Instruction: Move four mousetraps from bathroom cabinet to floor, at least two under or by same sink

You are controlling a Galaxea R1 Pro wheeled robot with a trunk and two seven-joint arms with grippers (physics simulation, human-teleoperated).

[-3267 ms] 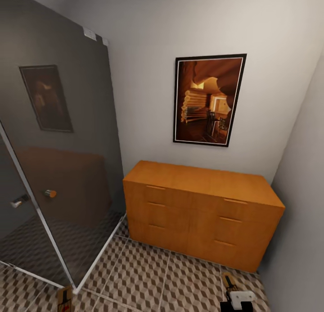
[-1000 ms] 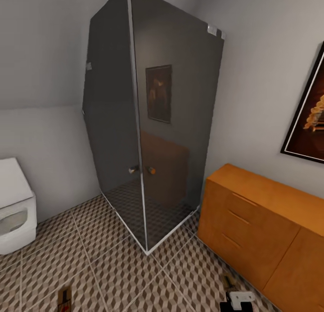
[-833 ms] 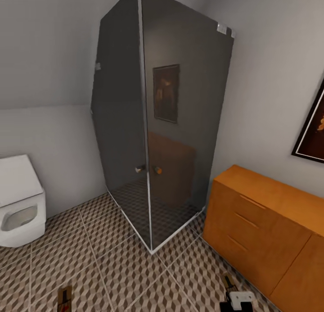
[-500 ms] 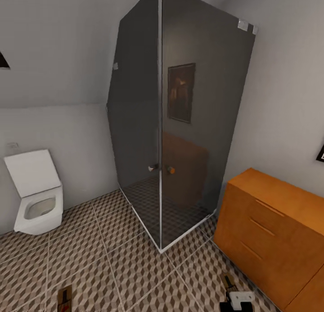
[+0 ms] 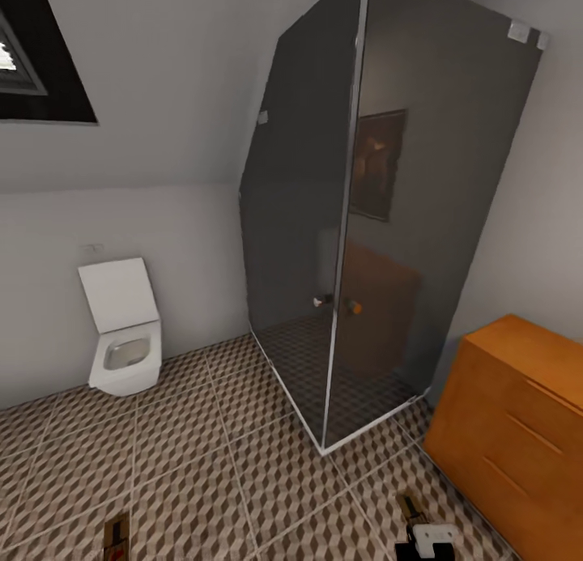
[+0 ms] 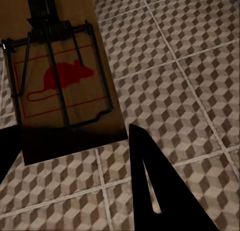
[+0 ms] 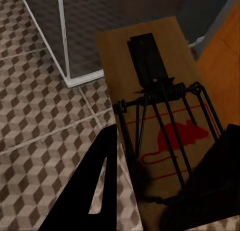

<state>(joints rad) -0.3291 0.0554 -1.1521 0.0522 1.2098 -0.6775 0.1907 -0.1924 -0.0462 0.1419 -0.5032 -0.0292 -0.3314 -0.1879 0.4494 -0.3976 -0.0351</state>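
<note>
- Tan wood fills the nearest ground: your left gripper (image 6: 70, 151) has its dark fingers closed on a flat tan wooden mousetrap with black wire spring and a red mouse print (image 6: 60, 81), held clear above the tiled floor; in the head view that trap (image 5: 116, 537) shows at the bottom edge on your left side.
- Your right gripper (image 7: 165, 191) is likewise clamped on a second flat tan wooden mousetrap with black spring and red mouse print (image 7: 160, 111); the head view shows it (image 5: 413, 511) poking forward from the white gripper body (image 5: 433, 537) at the bottom right.
- Beneath both lies the bathroom floor of square tiles printed with brown, beige and white cubes (image 5: 202, 464), pale grout lines between them.
- Just right of the right-hand trap stands the orange-brown wooden cabinet with slim bar handles (image 5: 518, 423), every drawer front in view closed.
- Further on, the tinted glass shower enclosure with a pale metal frame (image 5: 356, 221) stands in the corner beside the cabinet.
- Farthest left, against the wall, sits the square white toilet with its lid up (image 5: 124, 334), below a dark sloped skylight (image 5: 36, 75).
</note>
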